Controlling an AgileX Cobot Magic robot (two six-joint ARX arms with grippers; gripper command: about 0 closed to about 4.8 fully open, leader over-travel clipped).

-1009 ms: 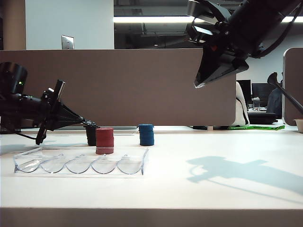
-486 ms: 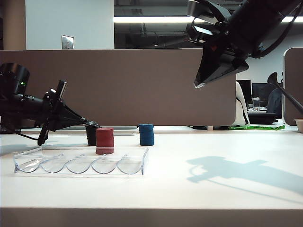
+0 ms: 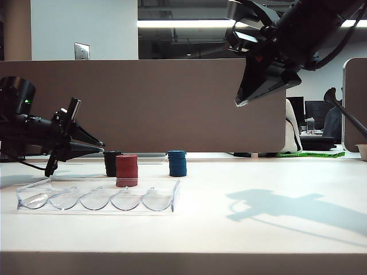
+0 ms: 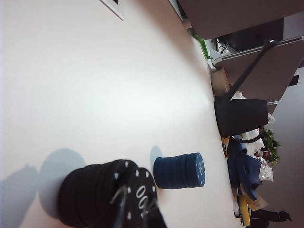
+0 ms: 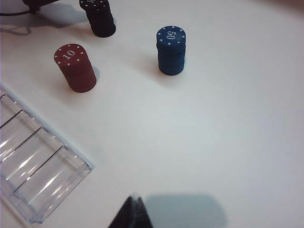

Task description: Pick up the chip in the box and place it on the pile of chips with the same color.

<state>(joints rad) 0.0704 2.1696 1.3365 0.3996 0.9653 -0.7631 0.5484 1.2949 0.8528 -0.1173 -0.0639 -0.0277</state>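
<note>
The black chip [image 4: 137, 183], white "100" on its face, lies flat on top of the pile of black chips [image 4: 88, 194], which stands behind the red stack [image 3: 127, 170]. My left gripper [image 3: 102, 146] is just left of the pile's [image 3: 111, 163] top, open, its fingers spread apart and nothing between them. In the left wrist view its fingertips [image 4: 119, 206] show in front of the chip's face. The clear box [image 3: 97, 196] lies in front with no chip in its grooves. My right gripper [image 3: 238, 103] hangs high on the right, shut and holding nothing.
A blue stack [image 3: 177, 163] marked 50 stands right of the red stack marked 10 [image 5: 74, 66]. A brown partition runs along the back of the white table. The right arm's shadow falls on the table's right half.
My left gripper's jaws have parted and let go of the chip, which now rests on the black pile. The fingertips have drawn back slightly to the left. The right arm has not moved.
</note>
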